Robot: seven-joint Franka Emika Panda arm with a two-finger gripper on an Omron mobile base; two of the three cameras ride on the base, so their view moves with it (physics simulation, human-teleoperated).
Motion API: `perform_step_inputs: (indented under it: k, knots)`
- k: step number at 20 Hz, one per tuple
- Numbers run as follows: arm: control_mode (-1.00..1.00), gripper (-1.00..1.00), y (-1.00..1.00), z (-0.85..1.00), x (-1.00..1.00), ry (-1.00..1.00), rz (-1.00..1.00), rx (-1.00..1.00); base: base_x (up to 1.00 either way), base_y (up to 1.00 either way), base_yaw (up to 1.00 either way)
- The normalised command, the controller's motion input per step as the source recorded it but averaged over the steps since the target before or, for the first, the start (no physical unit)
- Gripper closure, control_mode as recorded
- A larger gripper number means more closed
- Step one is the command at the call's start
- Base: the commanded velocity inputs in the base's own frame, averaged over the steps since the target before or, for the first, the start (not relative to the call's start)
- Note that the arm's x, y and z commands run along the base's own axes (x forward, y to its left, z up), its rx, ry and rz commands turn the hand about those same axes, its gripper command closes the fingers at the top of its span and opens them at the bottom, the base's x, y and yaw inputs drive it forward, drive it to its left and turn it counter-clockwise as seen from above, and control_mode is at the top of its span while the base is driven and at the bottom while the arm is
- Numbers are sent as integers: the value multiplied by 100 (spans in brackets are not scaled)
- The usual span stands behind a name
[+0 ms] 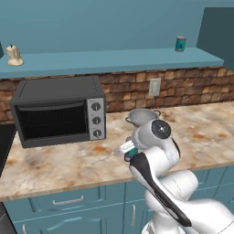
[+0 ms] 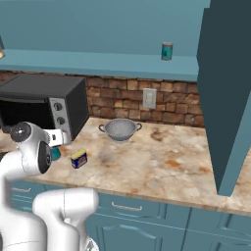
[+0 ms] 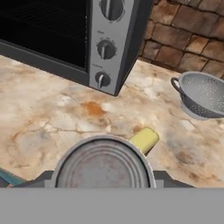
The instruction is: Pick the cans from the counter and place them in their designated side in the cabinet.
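Mottled stone desk is carrying the blue can beside the toaster oven. Fingers are grasping the teal can, seemingly mid-pickup; carrying it to the cabinet shelf likely comes next.

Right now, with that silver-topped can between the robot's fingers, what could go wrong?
Two risks, as I judge them. The gripper holds the teal can with the silvery top right beside the dark blue can with the yellow top; lifting could knock that one over. The teal shelf sits high, and another teal can already stands there, so careless placing might bump it.
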Motion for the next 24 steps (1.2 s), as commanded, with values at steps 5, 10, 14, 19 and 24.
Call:
perform_step_inputs:
  k: [5, 10, 14, 19, 24]
  knots:
    - [-100, 100, -31, 39, -18, -2, -4, 0, 0, 0, 0]
    - [-100, 100, -35, 35, -26, -5, -3, 0, 0, 0, 0]
    - [-100, 100, -34, 29, -27, -7, -3, 1, 0, 0, 0]
    - [-100, 100, -31, 26, -28, -13, -1, 2, 0, 0, 0]
    - [-100, 100, -28, 19, -31, -18, 0, 0, 0, 0, 0]
